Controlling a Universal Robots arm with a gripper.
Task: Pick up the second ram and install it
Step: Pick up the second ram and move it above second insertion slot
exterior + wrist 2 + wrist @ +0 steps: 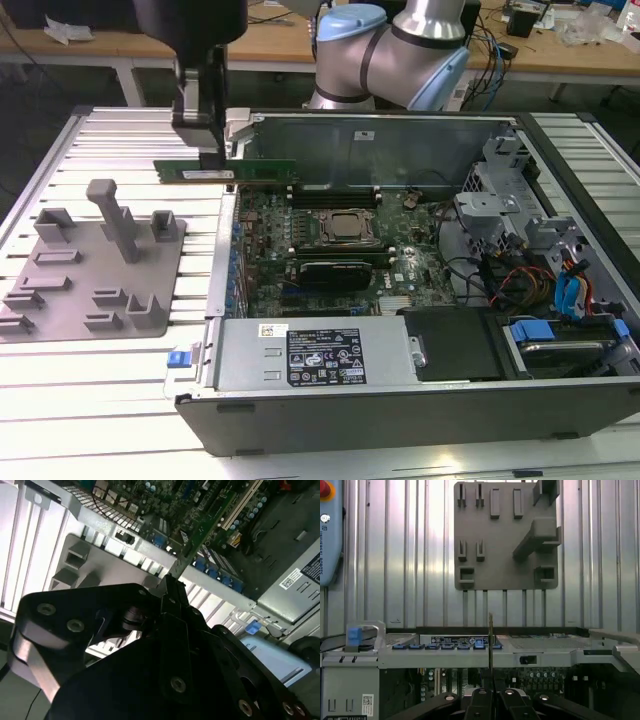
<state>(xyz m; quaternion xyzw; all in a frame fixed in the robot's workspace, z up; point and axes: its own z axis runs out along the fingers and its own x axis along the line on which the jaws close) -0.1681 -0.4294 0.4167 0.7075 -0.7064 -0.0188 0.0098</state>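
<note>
One second ram, jaws clenched on it, hangs level, lengthwise across the exterior view.

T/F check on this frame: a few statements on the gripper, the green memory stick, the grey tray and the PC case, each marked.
1. The black gripper is clamped on the thin green circuit-board memory stick. True.
2. The stick is seated in a slot on the green motherboard. False: it hangs in the air, held level, over the wall of the open metal computer case at the exterior view's left.
3. The grey plastic holder tray lies outside the case, on the ribbed table. True.
4. The stick sits directly over the square silver CPU socket. False: it is off toward the exterior view's left of the socket.
</note>
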